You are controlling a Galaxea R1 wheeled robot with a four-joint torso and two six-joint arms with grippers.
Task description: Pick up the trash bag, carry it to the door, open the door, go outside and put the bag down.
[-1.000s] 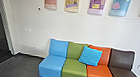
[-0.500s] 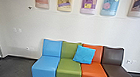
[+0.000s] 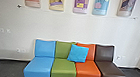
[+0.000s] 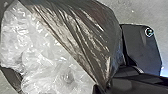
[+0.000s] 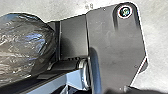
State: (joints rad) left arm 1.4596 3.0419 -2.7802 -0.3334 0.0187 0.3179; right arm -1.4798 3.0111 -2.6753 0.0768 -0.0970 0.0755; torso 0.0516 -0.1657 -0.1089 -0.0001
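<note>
In the left wrist view the trash bag (image 4: 92,32) hangs large and full, its dark glossy film pulled back from a mass of crumpled clear plastic. The film draws together in creases at my left gripper (image 4: 102,88), which is shut on it. The right wrist view has the bag's rounded dark side (image 5: 23,47) close by, next to the robot's own plate and bar. I cannot tell how my right gripper stands or whether it touches the bag.
Ahead, a row of blue (image 3: 39,66), green, orange and brown (image 3: 111,74) seats stands against a white wall, with a blue cushion (image 3: 78,53) on it. Posters hang above. Grey floor (image 3: 4,70) lies before the seats, and a dark opening's edge shows at far left.
The head camera has turned to the right: the dark opening has nearly left the view at the left, and a wall corner has come in at the right.
</note>
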